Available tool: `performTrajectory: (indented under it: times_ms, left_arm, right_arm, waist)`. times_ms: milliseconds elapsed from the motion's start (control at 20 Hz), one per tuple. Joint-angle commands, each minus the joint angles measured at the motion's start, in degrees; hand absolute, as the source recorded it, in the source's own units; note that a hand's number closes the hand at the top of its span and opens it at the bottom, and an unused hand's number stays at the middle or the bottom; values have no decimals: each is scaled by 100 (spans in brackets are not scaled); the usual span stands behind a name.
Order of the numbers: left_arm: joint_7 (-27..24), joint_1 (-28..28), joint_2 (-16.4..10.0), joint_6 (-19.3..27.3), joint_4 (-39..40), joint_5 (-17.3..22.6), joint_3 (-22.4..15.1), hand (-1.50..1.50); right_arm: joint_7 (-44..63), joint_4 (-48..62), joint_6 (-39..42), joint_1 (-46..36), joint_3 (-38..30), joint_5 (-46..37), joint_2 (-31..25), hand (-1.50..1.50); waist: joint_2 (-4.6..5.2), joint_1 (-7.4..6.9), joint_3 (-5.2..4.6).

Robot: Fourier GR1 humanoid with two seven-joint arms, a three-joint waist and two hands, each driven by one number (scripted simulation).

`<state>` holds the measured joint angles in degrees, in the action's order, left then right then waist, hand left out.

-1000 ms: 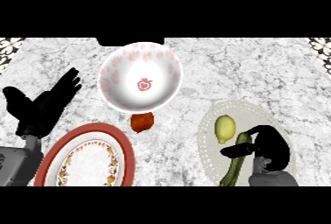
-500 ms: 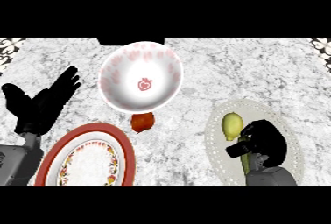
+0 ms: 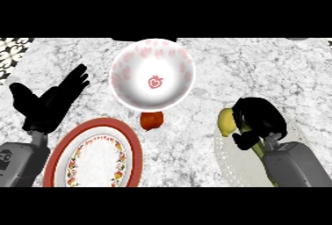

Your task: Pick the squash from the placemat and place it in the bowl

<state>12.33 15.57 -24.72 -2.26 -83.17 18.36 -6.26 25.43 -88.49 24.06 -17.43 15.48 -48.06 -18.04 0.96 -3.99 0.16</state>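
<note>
The green squash lies by a lemon on the pale round placemat [image 3: 241,163] at the right, and only its lower end shows. My right hand [image 3: 257,119] covers the rest of it, fingers and thumb curled round its body. The white bowl [image 3: 152,74] with pink hearts and a strawberry mark stands at the upper middle, up and to the left of that hand. My left hand [image 3: 48,103] rests open at the left edge, fingers up, holding nothing.
A small red fruit [image 3: 152,120] sits just below the bowl. A white plate [image 3: 95,157] with a red rim and flower border lies at the lower left. The marble counter [image 3: 259,70] runs between the bowl and the placemat.
My right hand has moved up over the squash and closed round it, hiding its upper part. The squash has shifted slightly right. The left hand has stayed put.
</note>
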Motion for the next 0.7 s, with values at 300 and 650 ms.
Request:
performTrajectory:
  times_ms: [300,650]
  left_arm:
    - [-69,-427,84,91,-137,-165,-40,0]
    - [42,-190,29,-20,36,-166,317,0]
  right_arm:
    - [-3895,1009,925,-1599,-821,1100,-1963,150]
    - [-4022,932,1526,-2568,-1243,1227,-2130,150]
  waist:
    - [-70,215,-10]
    - [-98,376,-19]
